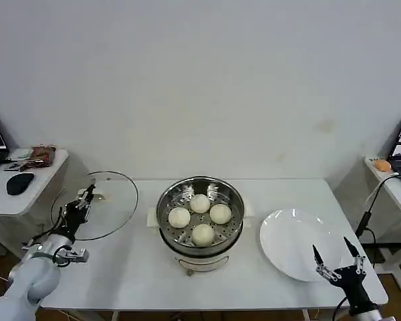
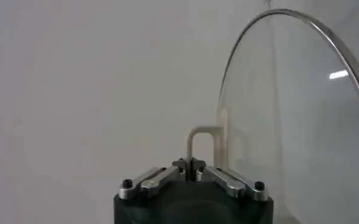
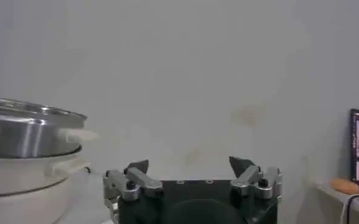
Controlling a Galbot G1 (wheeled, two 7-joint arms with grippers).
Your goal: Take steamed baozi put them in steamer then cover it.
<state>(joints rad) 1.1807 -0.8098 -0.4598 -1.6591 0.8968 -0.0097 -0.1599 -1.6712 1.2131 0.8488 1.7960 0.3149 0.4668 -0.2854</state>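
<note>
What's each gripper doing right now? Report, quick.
Left gripper: shut on the cover, gripping its handle, left of the steamer.
Right gripper: open, holding nothing, near the white plate.

The head view looks forward and down from above onto the whole bench [image 1: 140, 267], taking in both tools. The left wrist view sits close behind the left tool [image 2: 191, 165], facing the lid [image 2: 301, 122] and wall. The right wrist view looks level past the right tool [image 3: 191, 167]; it shares the steamer [image 3: 27, 128] with the head view.

A white plate [image 1: 291, 244] lies on the white table [image 1: 140, 261]; a black mouse [image 1: 19, 182] sits on the side desk [image 1: 7, 200] beside the table.
</note>
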